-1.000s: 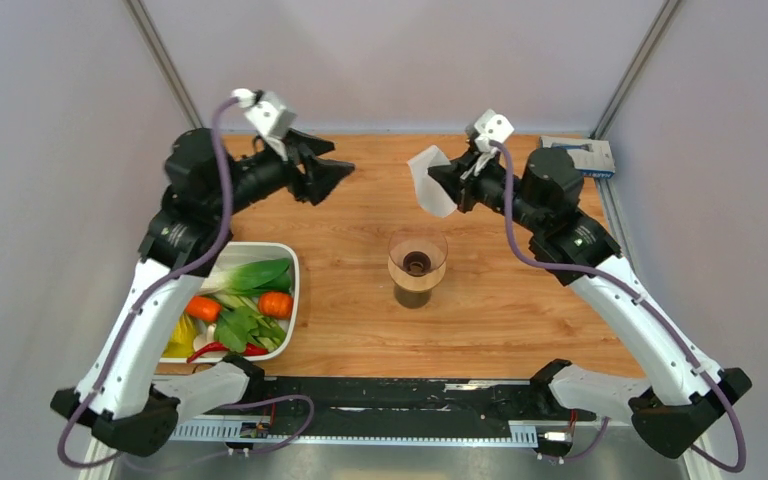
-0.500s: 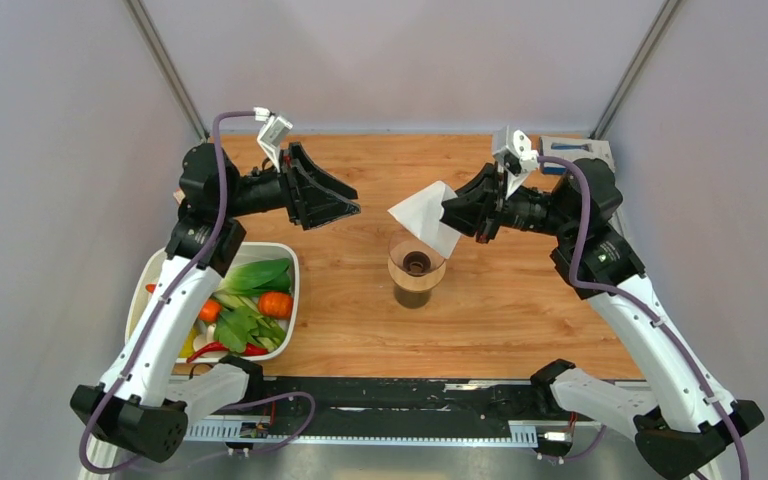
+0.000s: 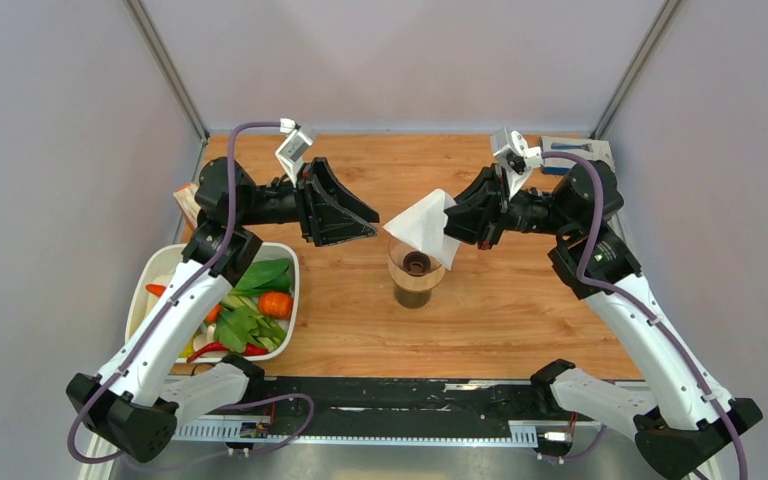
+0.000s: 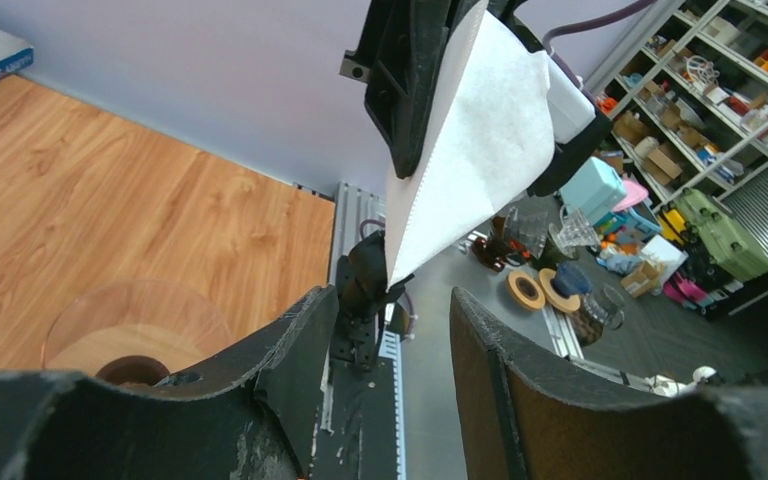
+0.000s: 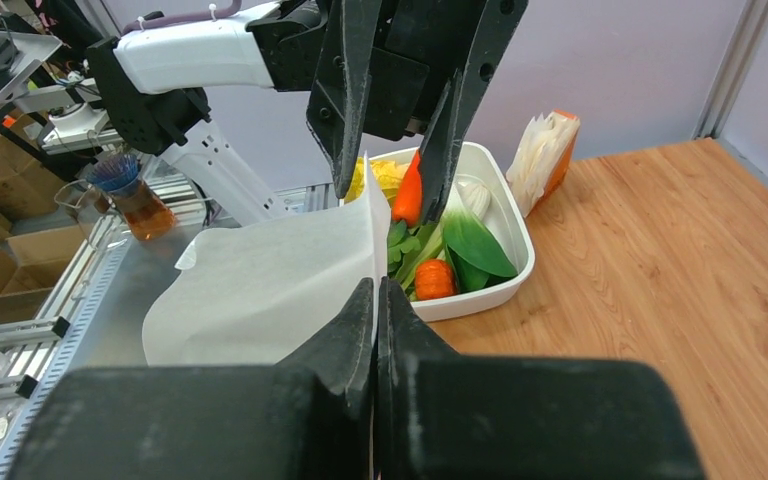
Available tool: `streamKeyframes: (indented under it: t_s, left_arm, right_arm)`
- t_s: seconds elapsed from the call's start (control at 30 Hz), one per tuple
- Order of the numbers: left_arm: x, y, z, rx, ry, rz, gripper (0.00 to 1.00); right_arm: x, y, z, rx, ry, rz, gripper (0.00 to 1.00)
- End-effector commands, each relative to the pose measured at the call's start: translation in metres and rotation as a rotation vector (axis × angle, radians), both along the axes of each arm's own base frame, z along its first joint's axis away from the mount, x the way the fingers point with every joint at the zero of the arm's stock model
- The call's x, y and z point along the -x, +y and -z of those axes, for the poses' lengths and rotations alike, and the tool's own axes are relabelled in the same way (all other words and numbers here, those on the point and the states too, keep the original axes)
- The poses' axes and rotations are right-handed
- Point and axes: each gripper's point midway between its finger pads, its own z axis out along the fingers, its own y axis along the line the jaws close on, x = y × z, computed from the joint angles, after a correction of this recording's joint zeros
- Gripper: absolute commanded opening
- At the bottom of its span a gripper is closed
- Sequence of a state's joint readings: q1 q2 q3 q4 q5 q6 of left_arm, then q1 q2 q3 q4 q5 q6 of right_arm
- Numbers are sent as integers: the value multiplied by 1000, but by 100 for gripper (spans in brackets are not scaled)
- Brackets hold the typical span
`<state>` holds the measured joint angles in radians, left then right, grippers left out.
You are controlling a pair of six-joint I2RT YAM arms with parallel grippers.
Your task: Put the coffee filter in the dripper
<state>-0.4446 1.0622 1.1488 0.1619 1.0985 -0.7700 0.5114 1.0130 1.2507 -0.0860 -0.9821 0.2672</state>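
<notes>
The white paper coffee filter (image 3: 422,226) hangs in the air just above the dripper (image 3: 417,262), a clear cone with a tan ring on a dark glass base at mid-table. My right gripper (image 3: 452,222) is shut on the filter's right edge; in the right wrist view the filter (image 5: 260,290) fans out to the left of the closed jaws (image 5: 375,290). My left gripper (image 3: 365,222) is open and empty, pointing at the filter from the left with a small gap. In the left wrist view the filter (image 4: 470,130) hangs above the open jaws (image 4: 392,300) and the dripper (image 4: 130,330) is lower left.
A white tray (image 3: 285,300) of vegetables sits front left under the left arm, also in the right wrist view (image 5: 520,260). A pack of filters (image 5: 545,150) stands behind it. A blue box (image 3: 580,155) lies at the back right corner.
My right gripper has carried the filter forward from the back of the table to just over the dripper. My left gripper has moved right and forward toward the filter, still open.
</notes>
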Motion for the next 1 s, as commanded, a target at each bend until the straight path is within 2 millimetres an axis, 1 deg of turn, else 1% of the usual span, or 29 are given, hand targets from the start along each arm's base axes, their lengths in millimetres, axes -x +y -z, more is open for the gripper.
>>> streamKeyframes:
  t_s: [0.0,0.13,0.2,0.23,0.27,0.3,0.33,0.37,0.4,0.43,0.47,0.53,0.67,0.73,0.77,0.8,0.83,0.87,0.93,0.97]
  left_arm:
    - [10,-5,-4,22,-53,37,55]
    - [15,-10,-2,22,-58,54,49]
    - [15,-12,-1,20,-59,56,45]
    - [15,-12,0,18,-57,56,41]
    - [15,-13,1,17,-57,56,39]
    - [15,-13,1,17,-58,57,35]
    - [14,-14,1,17,-58,58,32]
    - [14,-14,1,18,-58,58,27]
    - [14,-14,2,18,-58,57,24]
    - [14,-14,2,17,-56,58,19]
    - [14,-15,2,18,-60,63,15]
    - [15,-14,1,22,-62,65,14]
    - [15,-15,0,25,-58,65,18]
    - [15,-15,0,26,-60,64,17]
    - [16,-15,0,26,-60,66,16]
    - [16,-15,0,26,-60,67,11]
    - [17,-15,0,26,-60,72,8]
    - [18,-15,0,26,-59,75,3]
    - [18,-15,0,25,-46,77,0]
    - [19,-15,0,24,-27,79,0]
  right_arm:
    - [7,1,-3,-23,3,-36,0]
    - [6,2,-1,-22,17,-39,0]
    - [6,2,1,-20,34,-41,0]
    - [7,2,-4,-33,13,-43,0]
    - [7,2,-4,-35,13,-44,0]
    - [7,2,-4,-36,13,-45,0]
    - [7,2,-4,-36,14,-45,0]
    - [7,2,-3,-35,18,-47,0]
    - [7,2,-3,-35,19,-48,0]
    - [7,2,-2,-34,22,-49,0]
    - [7,2,-1,-34,25,-49,0]
    - [7,2,-1,-33,26,-49,0]
    - [7,3,0,-30,34,-53,0]
    - [6,4,1,-29,39,-55,0]
    - [6,4,1,-29,41,-54,0]
    - [6,4,1,-29,41,-53,0]
    - [6,4,0,-30,41,-51,0]
    - [5,4,0,-31,41,-50,0]
    - [4,4,1,-31,36,-44,1]
    - [3,4,1,-30,28,-37,8]
